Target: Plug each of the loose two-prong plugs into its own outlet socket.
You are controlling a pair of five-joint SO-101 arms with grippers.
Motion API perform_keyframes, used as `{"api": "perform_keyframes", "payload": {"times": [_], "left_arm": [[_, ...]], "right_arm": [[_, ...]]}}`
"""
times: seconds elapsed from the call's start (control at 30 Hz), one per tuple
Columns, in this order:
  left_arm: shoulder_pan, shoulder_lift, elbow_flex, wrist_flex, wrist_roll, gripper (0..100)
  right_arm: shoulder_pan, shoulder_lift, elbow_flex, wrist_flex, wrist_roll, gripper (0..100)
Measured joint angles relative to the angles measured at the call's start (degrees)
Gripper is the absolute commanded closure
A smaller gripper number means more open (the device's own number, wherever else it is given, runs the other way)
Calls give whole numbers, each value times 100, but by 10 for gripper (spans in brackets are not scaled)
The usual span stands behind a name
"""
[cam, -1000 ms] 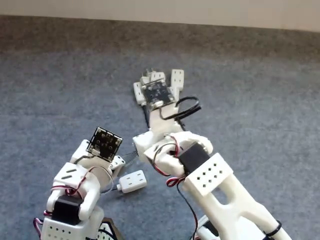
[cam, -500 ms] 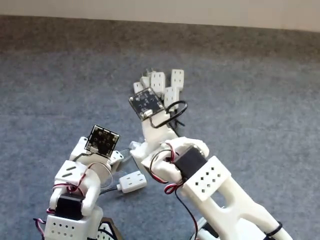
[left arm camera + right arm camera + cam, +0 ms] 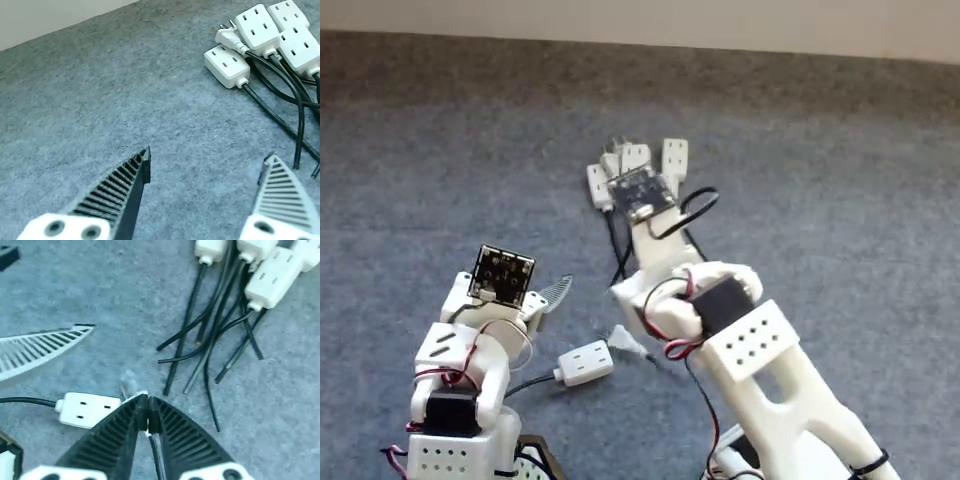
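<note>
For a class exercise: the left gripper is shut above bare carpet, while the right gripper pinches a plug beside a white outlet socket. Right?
No: the left wrist view shows the left gripper open above bare carpet. The right gripper is shut on nothing, above the two-prong plug beside the outlet socket.

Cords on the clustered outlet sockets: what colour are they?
Black cords from white sockets; the right wrist view shows them best.

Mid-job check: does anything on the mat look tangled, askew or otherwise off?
The black cords running from the far outlet blocks lie crossed in a tangle, which could snag. A loose plug lies tight against those blocks. Nothing looks damaged.
</note>
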State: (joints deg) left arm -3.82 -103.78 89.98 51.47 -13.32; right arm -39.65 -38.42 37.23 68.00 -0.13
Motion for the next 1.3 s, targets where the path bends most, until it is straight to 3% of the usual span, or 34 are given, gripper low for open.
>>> {"api": "perform_keyframes", "payload": {"times": [0.23,0.4,0.5,0.87,1.3], "left_arm": [[-35,0,149,-141,0,667],[-563,9,193,-343,0,667],[-659,9,193,-343,0,667],[-668,9,193,-343,0,667],[-668,9,193,-343,0,667]], "right_arm": [[325,0,818,0,1125,983],[325,0,1547,-246,1723,866],[299,0,1785,-448,1793,824],[-993,0,1846,-413,1723,819],[-484,0,2576,-1389,1793,818]]}}
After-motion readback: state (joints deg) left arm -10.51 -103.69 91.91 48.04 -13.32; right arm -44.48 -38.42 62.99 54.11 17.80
